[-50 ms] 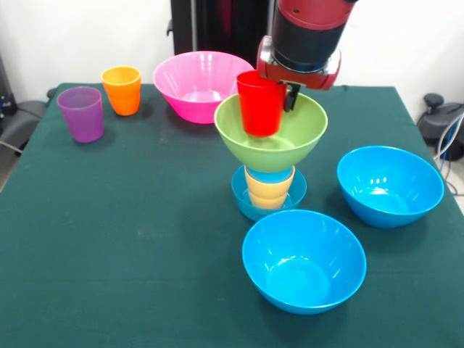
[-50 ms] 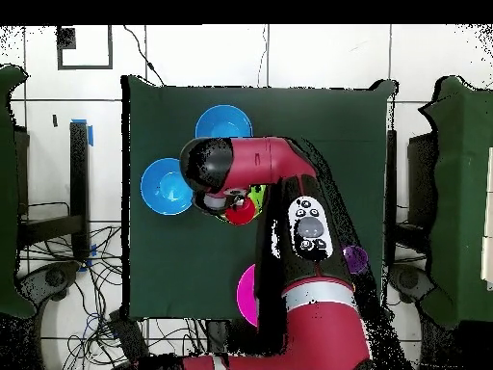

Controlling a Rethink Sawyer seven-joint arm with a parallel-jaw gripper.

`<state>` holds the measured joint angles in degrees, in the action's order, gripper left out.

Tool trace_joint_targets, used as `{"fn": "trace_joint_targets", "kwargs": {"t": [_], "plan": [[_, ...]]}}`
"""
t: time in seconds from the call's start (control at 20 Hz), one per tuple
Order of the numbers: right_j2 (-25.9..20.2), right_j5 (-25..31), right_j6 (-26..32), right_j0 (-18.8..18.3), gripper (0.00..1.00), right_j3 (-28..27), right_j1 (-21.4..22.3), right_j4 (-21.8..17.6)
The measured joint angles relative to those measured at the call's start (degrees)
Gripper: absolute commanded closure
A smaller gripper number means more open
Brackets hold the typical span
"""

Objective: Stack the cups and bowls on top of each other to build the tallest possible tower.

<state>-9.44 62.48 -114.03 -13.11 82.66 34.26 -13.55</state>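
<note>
The tower stands mid-table: a small blue bowl (image 1: pixel 246 197) at the base, a yellow-orange cup (image 1: pixel 269 190) in it with a light blue strip above, and a green bowl (image 1: pixel 290 138) on top. My gripper (image 1: pixel 287 96) is shut on the right rim of a red cup (image 1: pixel 259 105), which hangs low inside the green bowl; I cannot tell whether it touches the bottom. From overhead the red cup (image 2: pixel 241 212) peeks out under the arm's wrist. Loose cups are purple (image 1: pixel 81 114) and orange (image 1: pixel 122 90).
A pink bowl (image 1: pixel 190 85) stands behind the tower. Two large blue bowls lie near it, one in front (image 1: pixel 303 259) and one to the right (image 1: pixel 389 185). Overhead, the arm (image 2: pixel 289 183) covers the tower; the blue bowls (image 2: pixel 166 186) (image 2: pixel 223 123) show beside it.
</note>
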Motion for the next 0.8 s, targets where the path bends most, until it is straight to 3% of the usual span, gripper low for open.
{"fn": "trace_joint_targets", "kwargs": {"t": [0.8], "plan": [[0.0, 0.1, 0.0, 0.0, 1.0, -2.4, -0.2, 0.0]]}}
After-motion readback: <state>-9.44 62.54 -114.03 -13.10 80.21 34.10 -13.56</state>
